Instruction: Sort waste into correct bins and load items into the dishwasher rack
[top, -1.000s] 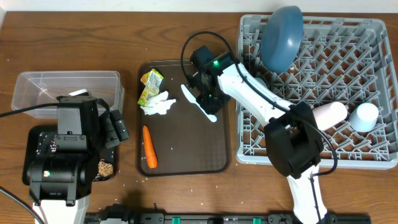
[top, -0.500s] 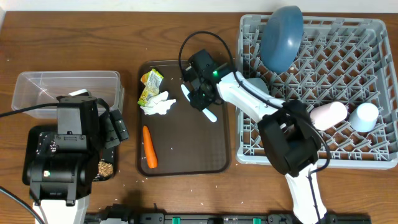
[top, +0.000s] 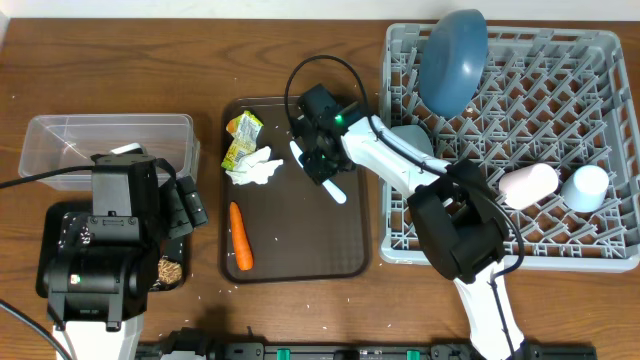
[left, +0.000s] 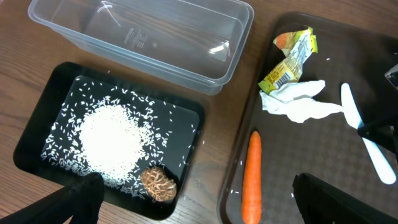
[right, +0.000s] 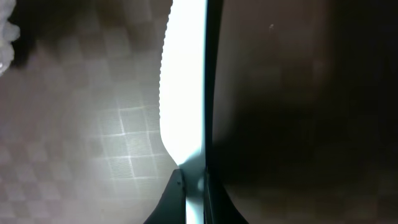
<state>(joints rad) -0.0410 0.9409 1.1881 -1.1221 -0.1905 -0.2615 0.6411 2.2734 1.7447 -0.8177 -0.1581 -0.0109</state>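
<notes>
This is a robotics lab bench staged as a kitchen clean-up. A brown tray (top: 300, 230) lies on a plain wooden table (top: 300, 40), with a raw carrot (top: 240, 237) on it. To its right a grey dishwasher rack (top: 560, 38) stands directly on the wood (kitchen ware, but on a desk). To its left sit a clear box (top: 60, 135) and a black tray (left: 186, 134). Two robot arms flank it: both black (top: 105, 250) and white (top: 400, 165).
</notes>
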